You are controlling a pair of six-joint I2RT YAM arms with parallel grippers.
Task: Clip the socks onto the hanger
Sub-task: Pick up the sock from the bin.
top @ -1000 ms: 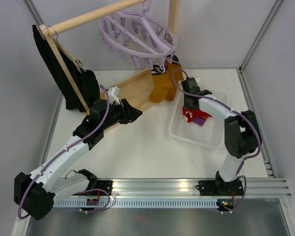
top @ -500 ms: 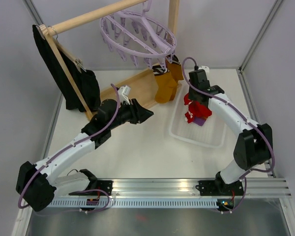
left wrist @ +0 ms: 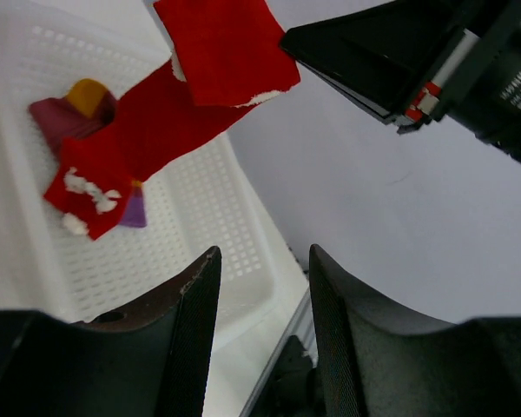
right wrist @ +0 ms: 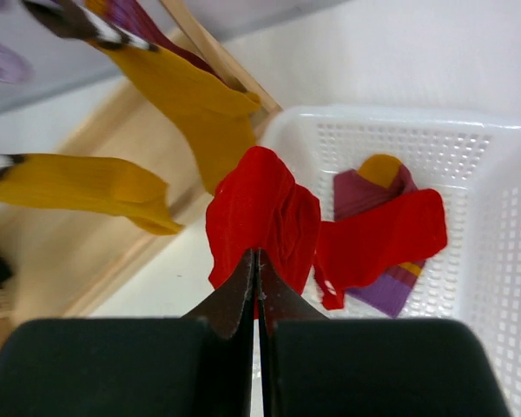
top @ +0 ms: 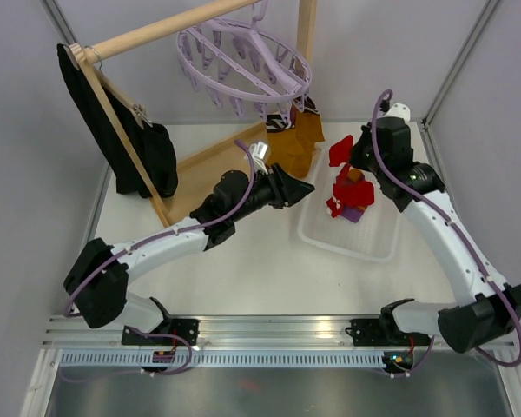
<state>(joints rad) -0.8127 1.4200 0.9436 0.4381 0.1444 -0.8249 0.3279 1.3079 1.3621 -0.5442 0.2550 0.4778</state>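
Left gripper [left wrist: 265,261] hovers just left of the basket [top: 365,248], jaws apart, holding nothing. Lavender hanger [top: 243,61] hangs beyond the basket's far-left corner, mustard socks [top: 297,143] clipped on. Right gripper [right wrist: 257,265] is pinched tight on a red sock [top: 339,150] lifted above the basket, and another red sock [top: 352,198] lies inside

We see soft, matt cloth on the red sock [right wrist: 260,217] and the yellow socks [right wrist: 200,113]. The basket [right wrist: 495,261] is smooth plastic with tiny holes. The hanger [top: 278,94] is shiny plastic. The rack [top: 156,32] is bare wood.
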